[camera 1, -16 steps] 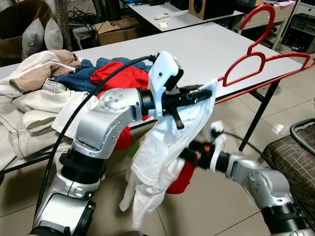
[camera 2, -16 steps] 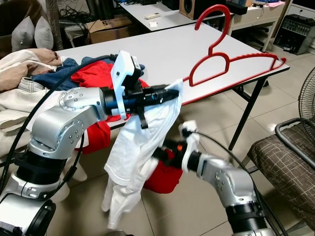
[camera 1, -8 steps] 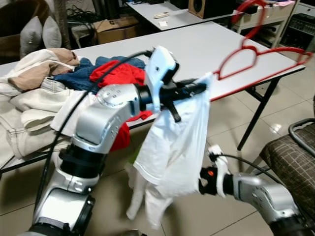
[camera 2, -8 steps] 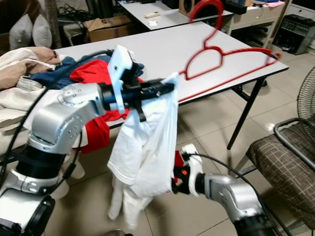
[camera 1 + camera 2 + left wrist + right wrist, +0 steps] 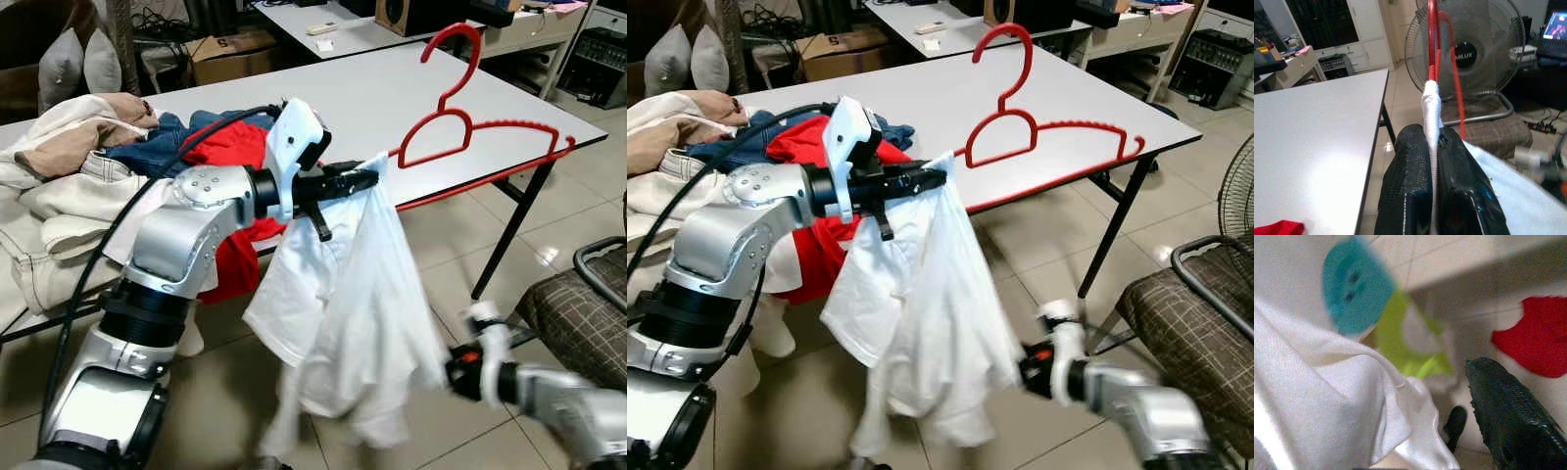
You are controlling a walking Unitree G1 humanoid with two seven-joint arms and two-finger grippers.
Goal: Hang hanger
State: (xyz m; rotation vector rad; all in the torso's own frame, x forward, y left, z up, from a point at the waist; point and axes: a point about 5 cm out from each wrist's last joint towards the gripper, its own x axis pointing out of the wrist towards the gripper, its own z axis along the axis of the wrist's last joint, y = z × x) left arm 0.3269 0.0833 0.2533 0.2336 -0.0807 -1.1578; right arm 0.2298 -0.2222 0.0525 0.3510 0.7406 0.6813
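A red plastic hanger [image 5: 510, 125] sticks out over the white table [image 5: 382, 88], its hook pointing up. A white T-shirt [image 5: 353, 294] hangs from the hanger's near end down toward the floor. My left gripper [image 5: 368, 179] is shut on that near end, pinching cloth and hanger together; the left wrist view shows the black fingers [image 5: 1405, 186] clamped on the white fabric with the red hanger [image 5: 1433, 39] beyond. My right gripper [image 5: 457, 372] is low, beside the shirt's lower right edge, blurred. One right finger [image 5: 1513, 421] stands apart from the shirt [image 5: 1317, 396], nothing held.
A heap of clothes [image 5: 88, 166] covers the table's left end, with red cloth [image 5: 235, 264] hanging off the edge. A checked chair [image 5: 578, 294] stands at the right, a floor fan [image 5: 1474, 49] nearby. Teal and green slippers [image 5: 1356, 289] lie on the tiled floor.
My right gripper has dropped out from under the shirt and moved right and lower. The left arm has swung the hanger and shirt slightly left, and the shirt's right side is now drawn out toward my right gripper.
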